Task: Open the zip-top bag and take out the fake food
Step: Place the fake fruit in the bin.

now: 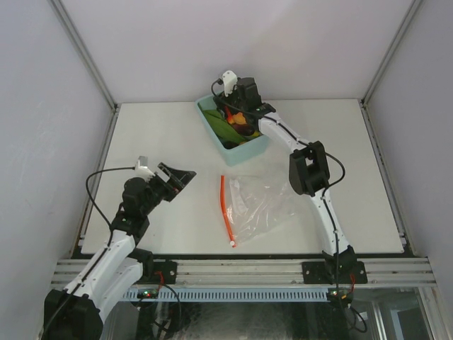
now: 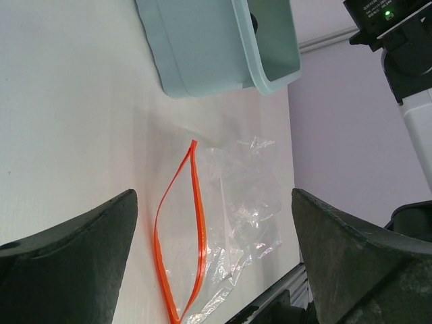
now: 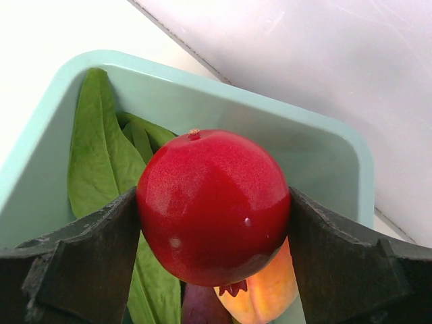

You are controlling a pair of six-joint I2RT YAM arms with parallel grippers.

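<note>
The clear zip-top bag lies flat near the table's front, its orange zipper strip open; it also shows in the left wrist view. It looks empty. My right gripper is over the teal bin, shut on a red pomegranate. Below the pomegranate in the bin lie a long green piece, an orange-yellow peach and a purple eggplant. My left gripper is open and empty, to the left of the bag.
The teal bin stands at the back middle of the white table. Grey walls enclose the table on three sides. A metal rail runs along the front edge.
</note>
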